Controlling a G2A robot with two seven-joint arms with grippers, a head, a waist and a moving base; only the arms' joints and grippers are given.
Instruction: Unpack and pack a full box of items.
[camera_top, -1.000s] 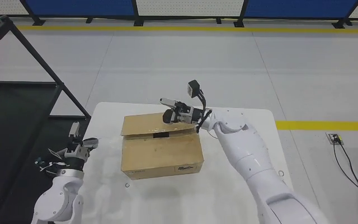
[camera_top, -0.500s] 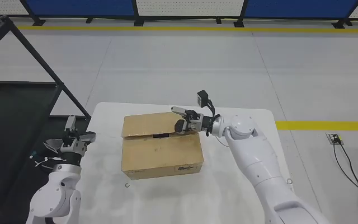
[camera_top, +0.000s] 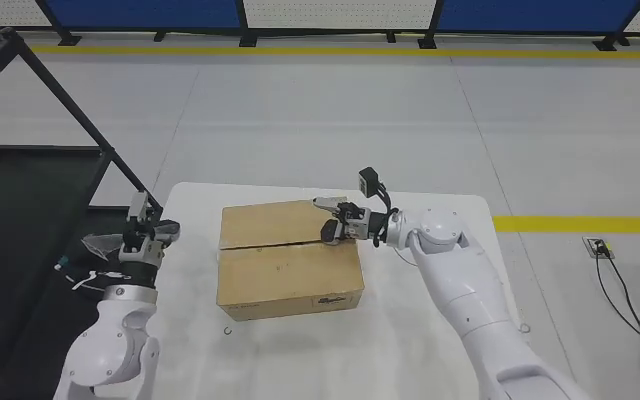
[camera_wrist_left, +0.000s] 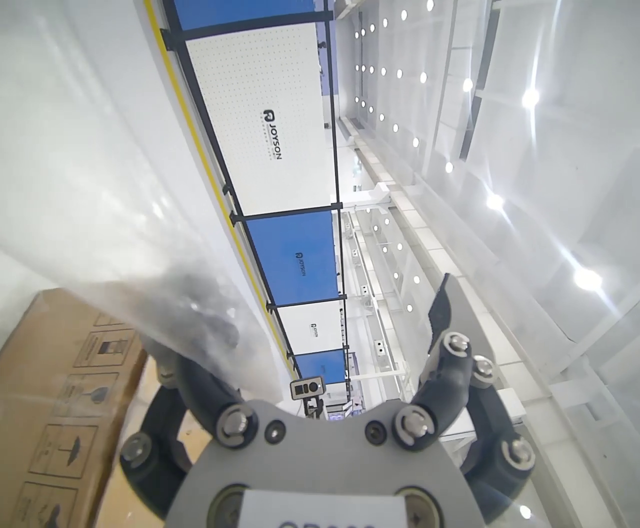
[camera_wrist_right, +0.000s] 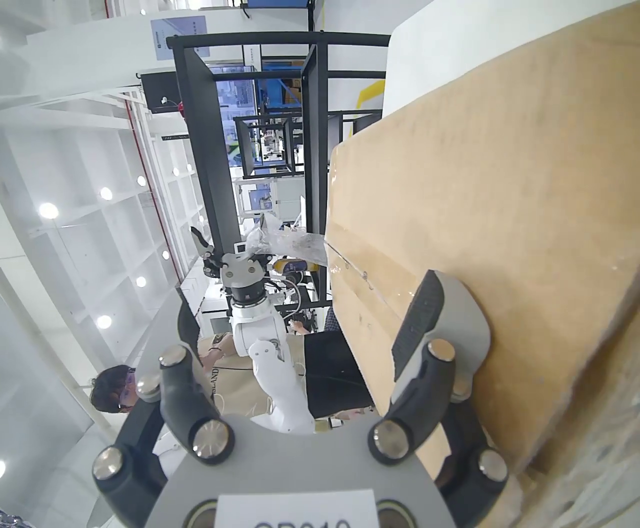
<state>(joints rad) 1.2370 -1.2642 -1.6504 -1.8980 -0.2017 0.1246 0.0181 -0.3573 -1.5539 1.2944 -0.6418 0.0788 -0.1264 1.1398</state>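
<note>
In the top view the cardboard box (camera_top: 288, 270), flaps down, sits in the middle of the surface (camera_top: 420, 330). The right end effector (camera_top: 328, 220) is at its far flap, and the left end effector (camera_top: 150, 228) is near the surface's left edge. In the left wrist view the fingers are spread, with clear plastic film (camera_wrist_left: 100, 175) draped over one (the other is bare). In the right wrist view the fingers are apart, with one pad (camera_wrist_right: 417, 320) against the cardboard.
</note>
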